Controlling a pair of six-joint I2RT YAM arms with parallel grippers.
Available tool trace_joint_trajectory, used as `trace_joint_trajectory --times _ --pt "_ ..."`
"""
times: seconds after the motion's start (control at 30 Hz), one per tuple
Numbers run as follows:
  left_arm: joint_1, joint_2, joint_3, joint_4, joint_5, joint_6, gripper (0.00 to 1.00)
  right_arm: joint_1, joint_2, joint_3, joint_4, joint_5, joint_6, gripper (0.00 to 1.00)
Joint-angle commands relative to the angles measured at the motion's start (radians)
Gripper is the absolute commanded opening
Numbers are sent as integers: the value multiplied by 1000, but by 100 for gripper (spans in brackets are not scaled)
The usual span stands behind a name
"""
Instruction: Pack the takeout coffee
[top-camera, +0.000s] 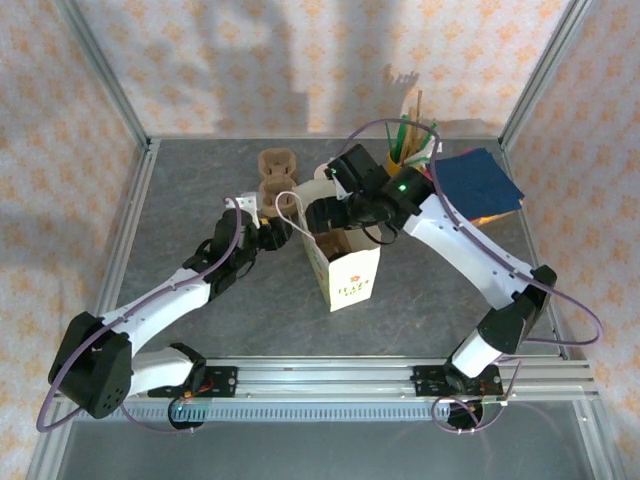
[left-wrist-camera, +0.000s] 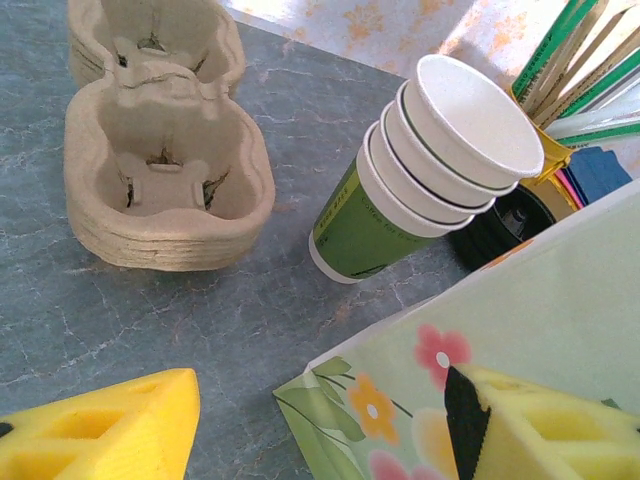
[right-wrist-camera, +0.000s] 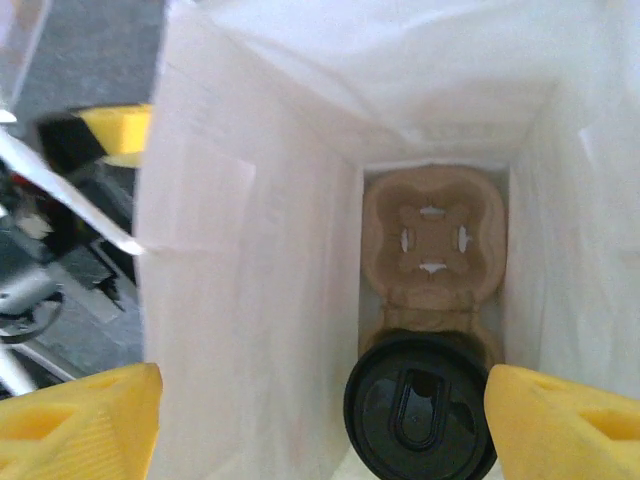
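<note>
The takeout coffee (right-wrist-camera: 420, 405) stands in the near pocket of a brown cardboard carrier (right-wrist-camera: 432, 235) at the bottom of the white paper bag (right-wrist-camera: 250, 280); I see its black lid from above. My right gripper (right-wrist-camera: 322, 390) hangs open over the bag's mouth, its right finger beside the lid and not touching it. The flowered bag (top-camera: 345, 265) stands upright mid-table. My left gripper (left-wrist-camera: 322, 400) is open at the bag's left corner, one yellow finger (left-wrist-camera: 540, 430) against its printed side. In the top view the right gripper (top-camera: 335, 205) is above the bag and the left gripper (top-camera: 275, 232) beside it.
Behind the bag are a stack of spare cardboard carriers (left-wrist-camera: 165, 175), a stack of lidless white-and-green cups (left-wrist-camera: 430, 170) and a pile of black lids (left-wrist-camera: 500, 225). A yellow cup of stirrers (top-camera: 410, 150) and blue napkins (top-camera: 478, 180) sit at the back right.
</note>
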Motion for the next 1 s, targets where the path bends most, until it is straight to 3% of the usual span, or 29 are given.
trace_joint_trajectory --times 0.0,0.17,0.37,0.47,0.73,0.97 --pt "-6 -22 19 -12 -26 18 68 -5 -64 51 66 27 -3 83" --pt "-6 -29 35 -36 -33 18 68 -11 -115 88 119 58 -11 83" --pt "-7 -55 67 -103 -55 15 68 -45 -173 107 186 228 -14 84" --pt "-6 -77 91 -159 -77 14 68 -131 -197 85 232 264 -5 85" --pt "-1 -130 110 -225 -117 7 68 -443 -109 48 373 155 -15 80" --pt "6 -136 117 -243 -127 11 68 -527 65 74 451 174 -121 73"
